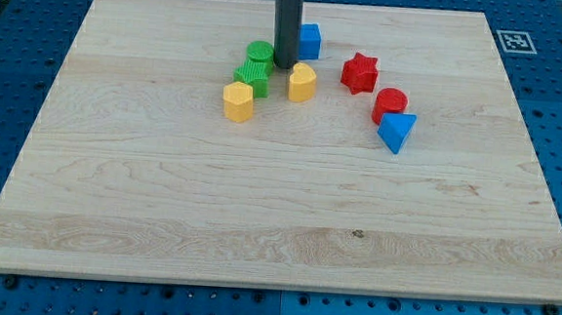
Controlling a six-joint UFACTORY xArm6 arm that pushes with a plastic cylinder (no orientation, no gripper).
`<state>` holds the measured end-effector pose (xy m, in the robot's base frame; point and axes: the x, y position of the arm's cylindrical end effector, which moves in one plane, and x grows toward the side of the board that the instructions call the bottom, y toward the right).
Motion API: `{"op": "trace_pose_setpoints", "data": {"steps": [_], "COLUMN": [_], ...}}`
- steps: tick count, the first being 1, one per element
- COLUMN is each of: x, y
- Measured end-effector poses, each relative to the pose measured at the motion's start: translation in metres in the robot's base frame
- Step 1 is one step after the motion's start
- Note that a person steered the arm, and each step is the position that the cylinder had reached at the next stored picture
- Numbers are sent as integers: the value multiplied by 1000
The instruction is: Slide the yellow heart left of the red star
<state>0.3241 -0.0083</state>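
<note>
The yellow heart (302, 83) lies on the wooden board, left of the red star (359, 73) with a small gap between them. My tip (285, 64) is at the end of the dark rod, just above and left of the yellow heart, close to its upper left edge. The tip stands between the green blocks and the blue cube.
A green cylinder (260, 53) and a green ribbed block (253, 77) lie left of the tip. A yellow hexagon (237, 102) lies below them. A blue cube (310, 41) is behind the rod. A red cylinder (390, 105) and a blue triangle (396, 131) lie to the right. The board's edge (273, 284) is at the bottom.
</note>
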Motion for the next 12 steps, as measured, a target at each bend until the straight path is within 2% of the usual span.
{"op": "trace_pose_setpoints", "data": {"steps": [4, 8, 9, 12], "x": [32, 30, 19, 20], "y": [7, 13, 14, 41]}}
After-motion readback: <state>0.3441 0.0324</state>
